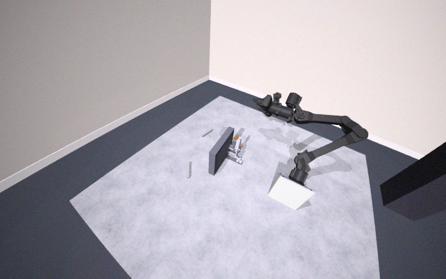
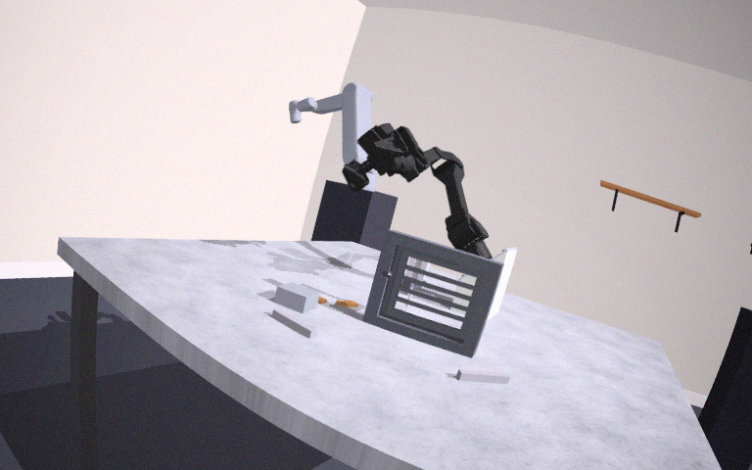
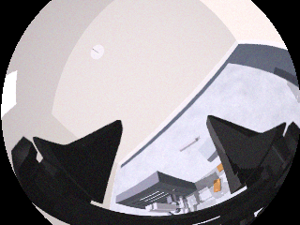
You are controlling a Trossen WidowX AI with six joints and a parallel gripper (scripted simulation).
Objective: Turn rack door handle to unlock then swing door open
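Observation:
The rack's dark grey frame (image 1: 220, 140) (image 2: 483, 305) stands upright on the pale table (image 1: 171, 223) (image 2: 571, 354). The slatted door (image 2: 427, 325) looks flush in the frame. Pale handle and latch parts (image 1: 237, 146) (image 3: 161, 206) stick out on the side facing the arm; whether the handle is turned cannot be told. My gripper (image 1: 262, 107) (image 3: 165, 123) is open and empty. It is raised above the table, beyond and to the right of the frame in the top view, well apart from the handle. In the wrist view the rack shows low between the fingers.
A pale grey box (image 2: 294, 299) (image 3: 208, 151) and orange pieces (image 1: 236, 137) (image 2: 347, 304) (image 3: 217, 185) are near the frame. Two thin pale strips (image 1: 189, 170) (image 2: 483, 377) lie on the frame's far side from the arm. The arm's white base plate (image 1: 291, 193) is at the right.

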